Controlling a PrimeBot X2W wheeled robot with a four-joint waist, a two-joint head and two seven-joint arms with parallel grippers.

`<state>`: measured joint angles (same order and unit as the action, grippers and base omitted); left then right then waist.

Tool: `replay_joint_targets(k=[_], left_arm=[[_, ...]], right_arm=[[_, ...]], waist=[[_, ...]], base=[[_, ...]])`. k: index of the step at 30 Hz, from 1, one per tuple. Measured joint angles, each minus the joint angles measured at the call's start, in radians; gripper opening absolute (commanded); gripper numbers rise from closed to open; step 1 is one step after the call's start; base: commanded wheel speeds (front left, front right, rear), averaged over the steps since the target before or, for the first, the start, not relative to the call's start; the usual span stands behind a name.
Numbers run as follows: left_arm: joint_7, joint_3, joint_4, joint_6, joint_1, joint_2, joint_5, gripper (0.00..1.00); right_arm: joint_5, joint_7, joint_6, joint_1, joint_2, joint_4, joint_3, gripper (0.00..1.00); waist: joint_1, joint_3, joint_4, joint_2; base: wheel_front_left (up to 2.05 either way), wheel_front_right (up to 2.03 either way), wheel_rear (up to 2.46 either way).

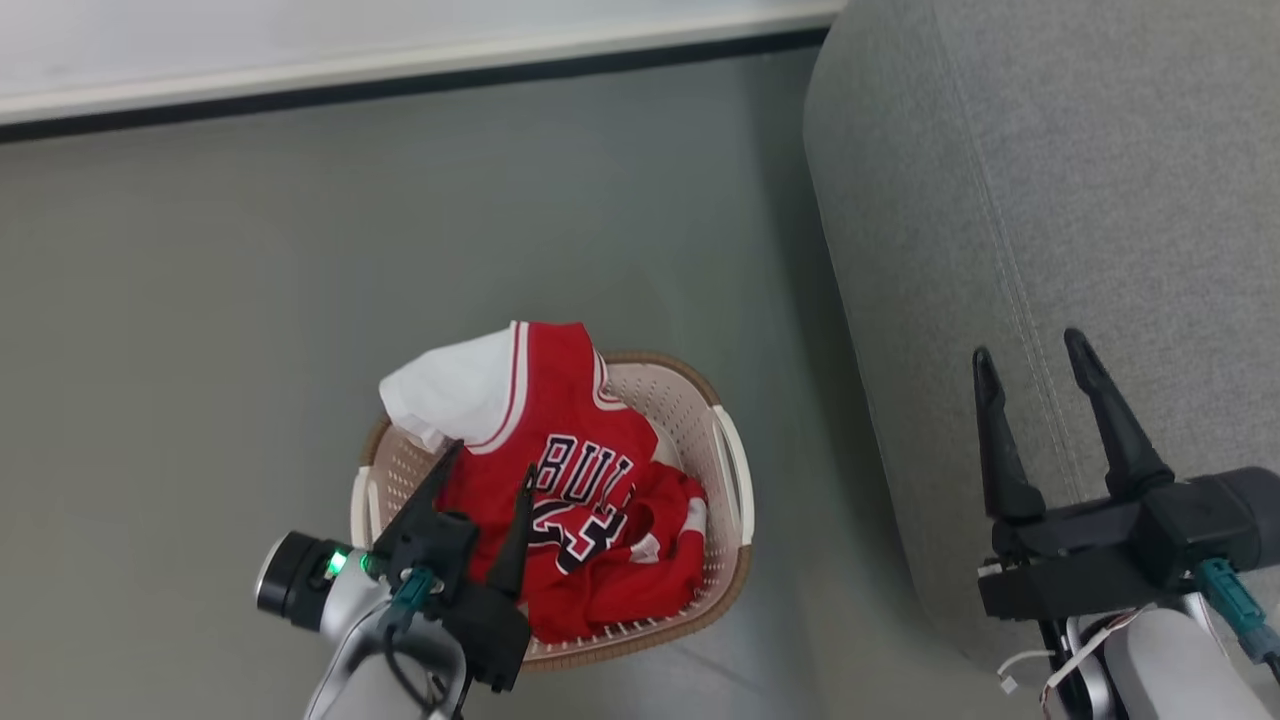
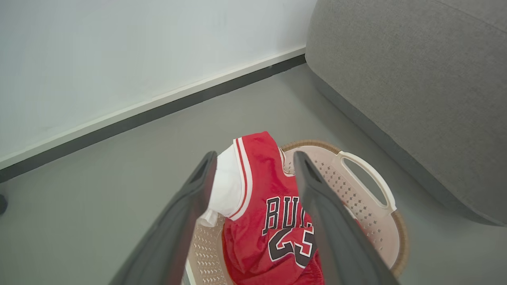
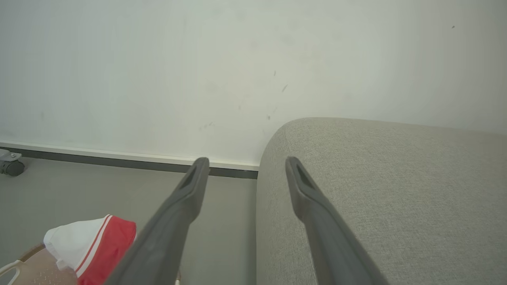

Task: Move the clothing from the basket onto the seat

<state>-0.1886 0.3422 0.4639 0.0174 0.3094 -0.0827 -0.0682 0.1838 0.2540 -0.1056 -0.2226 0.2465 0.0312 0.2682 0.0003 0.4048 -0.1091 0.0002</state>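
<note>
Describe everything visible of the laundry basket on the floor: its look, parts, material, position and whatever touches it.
The basket is rounded, cream-white, apparently plastic, its walls perforated with holes. A brown strip runs around the rim, and slotted white handles sit at the sides. It stands upright on the grey floor, beside the seat but apart from it. Red-and-white clothing lies in it, draped over the far rim. The open left pincer is over its near left edge; contact cannot be told.

The left gripper (image 1: 490, 460) and right gripper (image 1: 1030, 350) each have two long black fingers (image 1: 1110, 420) with thin tips. The forearms (image 1: 1170, 660) are shiny grey-white. A green light (image 1: 335, 563) glows on the left wrist. Blue-green plugs (image 1: 1235, 600) and thin white wires (image 1: 1085, 650) sit by the black blocks.
</note>
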Motion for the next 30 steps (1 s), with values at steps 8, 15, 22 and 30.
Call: replay_joint_targets(k=[8,15,22,30], left_arm=[[0.035,0.023,0.105,0.000,0.121,0.020,0.010,1.00],[0.055,0.024,0.165,0.010,0.225,0.025,0.011,1.00],[0.072,0.001,0.213,0.026,0.320,0.026,0.011,1.00],[0.068,-0.040,0.245,0.059,0.409,0.015,0.016,1.00]], right_arm=[[-0.009,0.003,0.000,-0.057,-0.016,-0.061,-0.001,1.00],[-0.016,0.003,0.000,-0.115,-0.023,-0.114,-0.003,1.00],[-0.022,0.003,0.000,-0.174,-0.042,-0.156,-0.002,1.00],[-0.035,0.003,0.000,-0.232,-0.047,-0.192,-0.030,1.00]], waist=[[-0.0001,0.112,-0.034,0.0000],[-0.0001,0.212,-0.058,0.0001],[-0.0002,0.311,-0.079,0.0001],[-0.0002,0.424,-0.099,0.0001]], base=[[0.00,0.00,0.00],[0.00,0.00,0.00],[0.00,0.00,0.00],[0.00,0.00,0.00]])
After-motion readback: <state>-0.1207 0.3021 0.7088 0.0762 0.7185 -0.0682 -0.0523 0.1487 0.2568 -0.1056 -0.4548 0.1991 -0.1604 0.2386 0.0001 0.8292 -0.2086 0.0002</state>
